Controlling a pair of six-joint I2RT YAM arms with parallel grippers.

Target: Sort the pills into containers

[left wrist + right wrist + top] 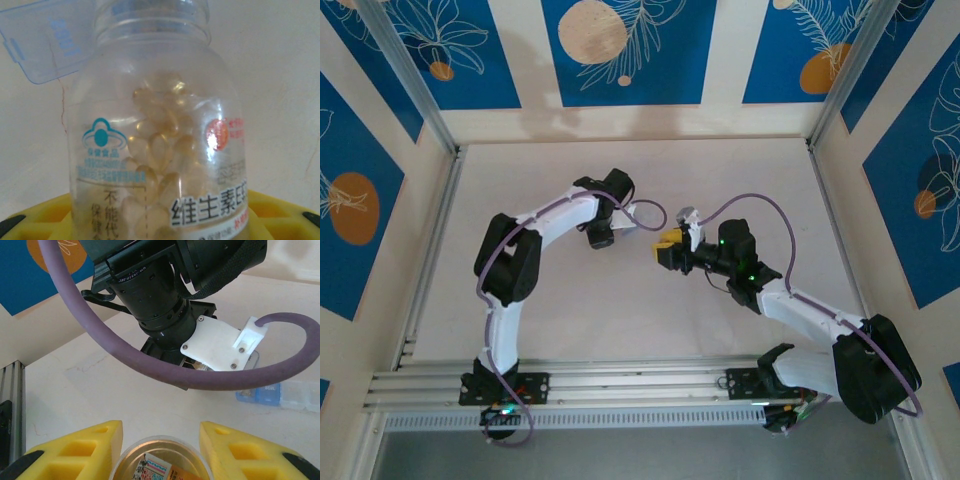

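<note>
The pills (160,145) lie as a pale amber heap inside a clear bottle (150,100). The left tool (160,222) clamps the bottle by its lower body, one yellow finger (280,215) on each side. The neck points away from that tool and looks uncapped, presumably so the contents can be tipped forward. Just beyond the mouth, up and to the tool's left, a flap of the pill box (45,45) stands open, ready to receive. The right tool (161,440) is closed around what looks like the bottle's round cap (160,460), probably held aside from the pour, above the tabletop (100,390).
</note>
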